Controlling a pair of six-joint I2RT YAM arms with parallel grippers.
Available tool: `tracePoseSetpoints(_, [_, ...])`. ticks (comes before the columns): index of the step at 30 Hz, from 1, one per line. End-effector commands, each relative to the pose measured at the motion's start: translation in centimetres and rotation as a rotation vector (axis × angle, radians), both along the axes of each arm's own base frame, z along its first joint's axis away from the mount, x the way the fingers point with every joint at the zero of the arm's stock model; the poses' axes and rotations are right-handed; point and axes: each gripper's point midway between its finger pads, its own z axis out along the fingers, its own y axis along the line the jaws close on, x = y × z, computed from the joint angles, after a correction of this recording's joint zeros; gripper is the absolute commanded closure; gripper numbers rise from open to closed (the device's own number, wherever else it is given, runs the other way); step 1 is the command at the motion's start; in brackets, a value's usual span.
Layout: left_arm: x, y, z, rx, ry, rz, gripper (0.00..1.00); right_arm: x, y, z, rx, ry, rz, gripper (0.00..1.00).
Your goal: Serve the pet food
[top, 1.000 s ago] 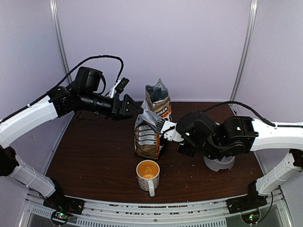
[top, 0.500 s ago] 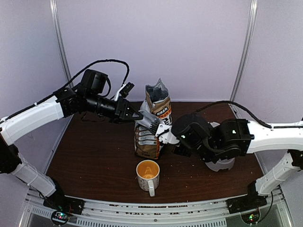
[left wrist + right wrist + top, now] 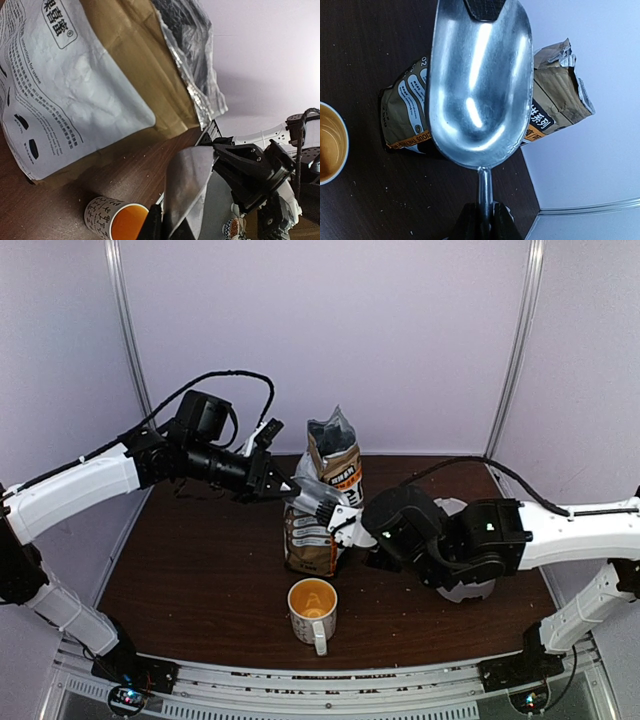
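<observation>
A silver metal scoop (image 3: 477,85) is held from both ends above the table, and its bowl is empty. My right gripper (image 3: 482,217) is shut on the scoop's thin handle. My left gripper (image 3: 167,227) is shut on the scoop's front lip (image 3: 187,180). In the top view the scoop (image 3: 318,502) hangs between the left gripper (image 3: 290,488) and the right gripper (image 3: 345,525), in front of one bag. The bag (image 3: 335,455) stands open at the back. The pet food is hidden inside it.
A white mug with an orange lining (image 3: 313,608) stands near the front of the table, below the scoop. A white bowl (image 3: 465,587) sits under the right arm. Crumbs are scattered over the dark wood table (image 3: 200,560). Pale lavender walls close off the back.
The left gripper has moved right to the scoop and shut on its front lip. The right arm has shifted slightly left, still holding the handle.
</observation>
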Motion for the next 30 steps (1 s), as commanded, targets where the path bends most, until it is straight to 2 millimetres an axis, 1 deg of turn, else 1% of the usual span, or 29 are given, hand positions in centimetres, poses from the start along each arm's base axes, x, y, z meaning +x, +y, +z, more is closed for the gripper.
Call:
tracePoseSetpoints(1, [-0.3,-0.2,2.1,-0.079,-0.039,-0.001,1.00,0.1,0.1,2.6,0.159,-0.036,-0.032,0.79])
tracePoseSetpoints(4, [0.8,1.0,2.6,-0.118,-0.064,0.070,1.00,-0.1,-0.2,3.5,0.229,-0.035,-0.029,0.58])
tracePoseSetpoints(5, [1.2,1.5,2.9,-0.131,-0.083,0.096,1.00,-0.2,-0.4,3.9,0.256,-0.031,-0.028,0.49])
tracePoseSetpoints(6, [1.5,2.1,3.5,-0.143,-0.110,0.124,1.00,-0.3,-0.4,4.2,0.286,-0.022,-0.023,0.42])
tracePoseSetpoints(8, [2.1,3.0,3.8,-0.142,-0.166,0.171,1.00,-0.5,-0.5,5.0,0.357,0.004,-0.013,0.31])
tracePoseSetpoints(9, [2.4,3.5,4.2,-0.146,-0.198,0.191,1.00,-0.6,-0.6,5.5,0.401,0.025,-0.009,0.27])
tracePoseSetpoints(13, [2.4,3.9,6.0,-0.221,-0.296,0.205,1.00,-0.4,-1.3,7.2,0.639,0.137,-0.023,0.26])
tracePoseSetpoints(15, [1.9,3.8,7.0,-0.258,-0.329,0.179,1.00,-0.6,-1.4,8.3,0.780,0.212,0.003,0.25])
tracePoseSetpoints(17, [1.4,3.8,7.8,-0.274,-0.368,0.154,1.00,-0.6,-1.7,9.5,0.933,0.293,0.026,0.22])
tracePoseSetpoints(19, [1.0,4.0,8.3,-0.279,-0.405,0.137,1.00,0.0,-2.0,10.7,1.096,0.407,0.067,0.20])
tracePoseSetpoints(20, [0.8,4.1,8.5,-0.280,-0.421,0.131,1.00,-0.1,-1.9,11.2,1.181,0.480,0.098,0.19])
tracePoseSetpoints(22, [0.4,4.1,8.8,-0.283,-0.443,0.114,1.00,-0.4,-1.5,12.3,1.291,0.591,0.181,0.18])
tracePoseSetpoints(24, [0.0,4.1,9.0,-0.285,-0.451,0.093,1.00,-1.0,-1.1,13.1,1.352,0.669,0.253,0.15])
tracePoseSetpoints(26, [-0.2,4.0,8.9,-0.285,-0.455,0.077,1.00,-1.6,-0.3,13.8,1.377,0.743,0.325,0.14])
tracePoseSetpoints(28, [-0.4,3.9,9.0,-0.288,-0.462,0.057,1.00,-1.8,0.3,14.0,1.376,0.789,0.348,0.14])
tracePoseSetpoints(30, [-0.7,3.7,9.1,-0.295,-0.472,0.034,1.00,-1.3,0.8,13.5,1.365,0.806,0.319,0.14])
